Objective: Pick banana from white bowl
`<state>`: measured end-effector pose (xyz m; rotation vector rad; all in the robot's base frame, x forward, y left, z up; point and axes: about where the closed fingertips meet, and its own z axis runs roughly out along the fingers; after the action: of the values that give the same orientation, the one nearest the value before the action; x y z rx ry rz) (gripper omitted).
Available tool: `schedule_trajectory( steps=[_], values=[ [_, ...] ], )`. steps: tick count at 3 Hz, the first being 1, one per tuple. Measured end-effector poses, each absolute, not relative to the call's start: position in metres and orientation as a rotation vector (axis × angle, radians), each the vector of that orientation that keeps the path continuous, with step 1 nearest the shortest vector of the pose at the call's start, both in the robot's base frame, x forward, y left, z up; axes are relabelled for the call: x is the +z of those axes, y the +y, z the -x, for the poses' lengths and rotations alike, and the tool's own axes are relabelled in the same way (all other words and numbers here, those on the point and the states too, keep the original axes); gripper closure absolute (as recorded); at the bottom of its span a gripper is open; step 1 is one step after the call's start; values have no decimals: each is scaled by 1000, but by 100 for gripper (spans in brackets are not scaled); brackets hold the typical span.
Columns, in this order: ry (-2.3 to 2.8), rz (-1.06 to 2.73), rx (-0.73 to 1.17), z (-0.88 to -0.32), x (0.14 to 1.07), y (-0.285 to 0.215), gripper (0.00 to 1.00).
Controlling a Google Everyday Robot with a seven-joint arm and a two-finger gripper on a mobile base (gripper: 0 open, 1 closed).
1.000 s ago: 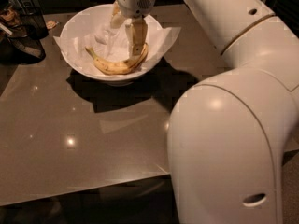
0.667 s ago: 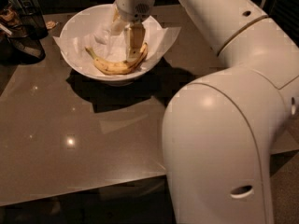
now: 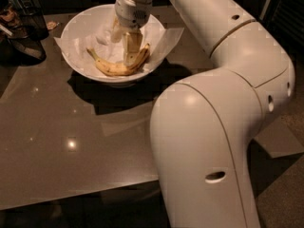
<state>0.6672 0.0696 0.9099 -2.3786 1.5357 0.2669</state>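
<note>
The yellow banana lies curved in the white bowl, on crinkled white paper whose corners stick out past the rim. The bowl stands at the far side of the brown table. My gripper reaches down into the bowl from above, over the banana's right half. Its fingers look spread, one at the left and one touching or just above the banana's right end. The banana still rests on the paper.
A dark container with odd items stands at the table's far left edge. My large white arm covers the right side of the view. The glossy table top stretches toward the near edge.
The arm's elbow has swung left and looks smaller in view. The gripper stays at about the same spot in the bowl. The banana has not moved.
</note>
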Motion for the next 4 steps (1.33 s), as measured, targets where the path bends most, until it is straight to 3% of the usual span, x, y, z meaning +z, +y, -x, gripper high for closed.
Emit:
schedule_trajectory(
  steps=[4],
  values=[
    [1643, 2395, 385, -668, 863, 62, 35]
  ],
)
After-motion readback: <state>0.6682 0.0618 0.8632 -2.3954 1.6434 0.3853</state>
